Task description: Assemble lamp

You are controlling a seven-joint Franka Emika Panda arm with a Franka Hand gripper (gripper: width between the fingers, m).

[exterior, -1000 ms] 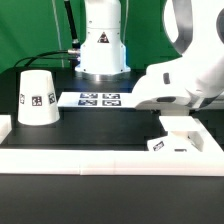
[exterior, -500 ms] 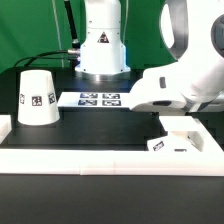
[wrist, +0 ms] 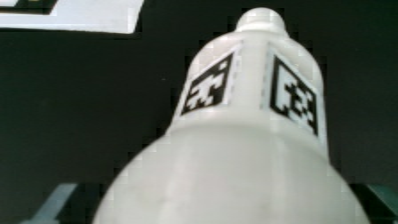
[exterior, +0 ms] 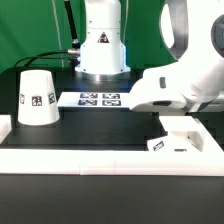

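Currently held: bulb [wrist: 231, 130]; the claw [wrist: 214, 208] is held wide open around its wide round end, with dark fingers [wrist: 59, 203] flanking it on both sides.
why held so: the narrow end points away from the claw toward the tabletop [wrist: 71, 120], probably so it can go into the base.
bulb vs claw: between the jaws, sticking out past the fingertips.
base [exterior: 188, 141]: under the arm [exterior: 185, 85], likely just below the claw; the claw is hidden in the exterior view.
shade [exterior: 35, 97]: well apart from the claw, standing wide end down, probably for a later step.
marker board [exterior: 100, 99]: between the shade and the claw.
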